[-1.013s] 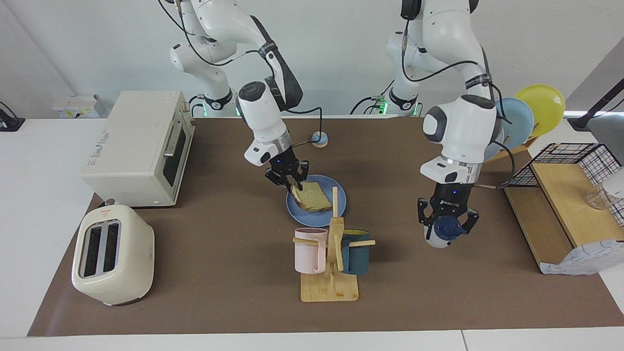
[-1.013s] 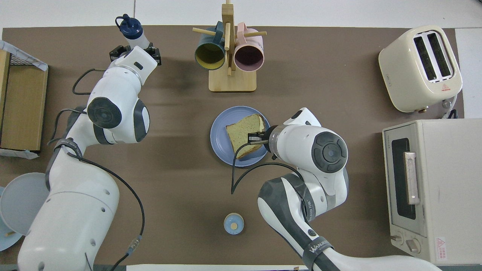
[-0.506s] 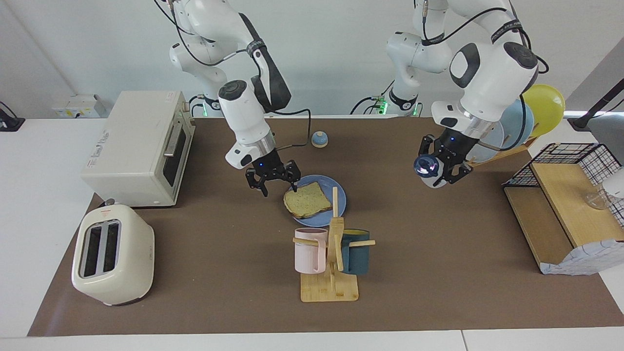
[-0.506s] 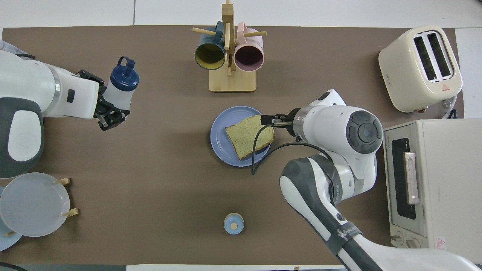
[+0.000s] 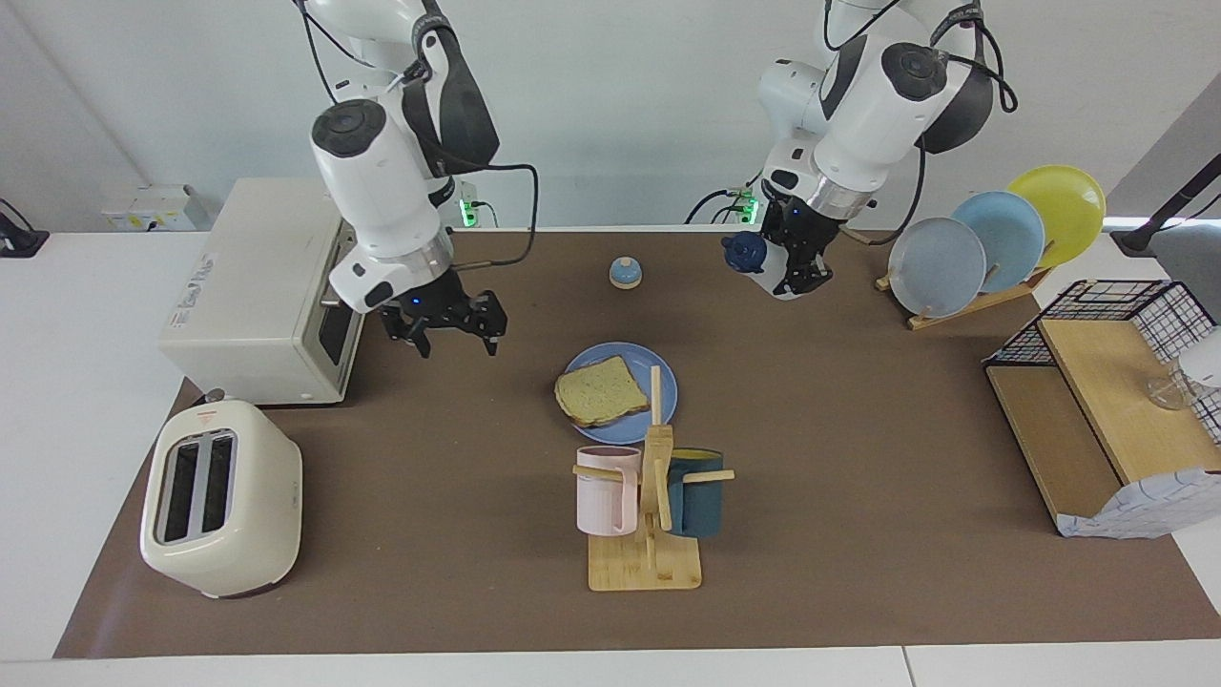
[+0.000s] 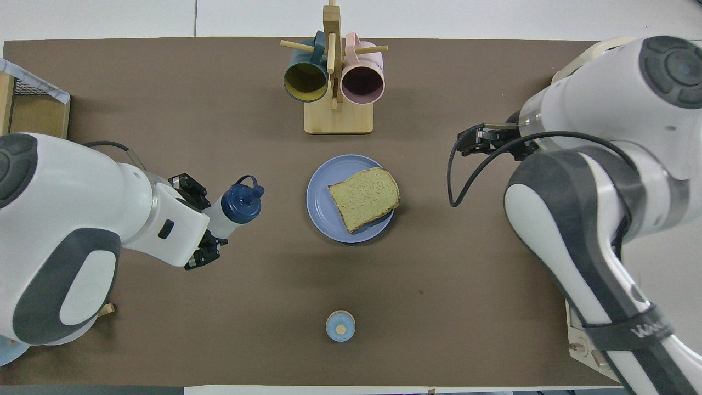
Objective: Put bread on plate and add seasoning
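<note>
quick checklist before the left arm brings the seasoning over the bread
1. Bread lying flat on the plate: ok.
2. Seasoning gripped by the left gripper: ok, held up in the air, tilted.
3. Bottle's flip cap open: cannot tell.
4. Right gripper clear of the plate: ok, open, empty, raised in front of the toaster oven.
5. Path to the plate clear: ok; the small blue-topped dome sits low on the table, nearer the robots than the plate.
6. Mug rack away from the pour spot: not ok, it stands close beside the plate.
</note>
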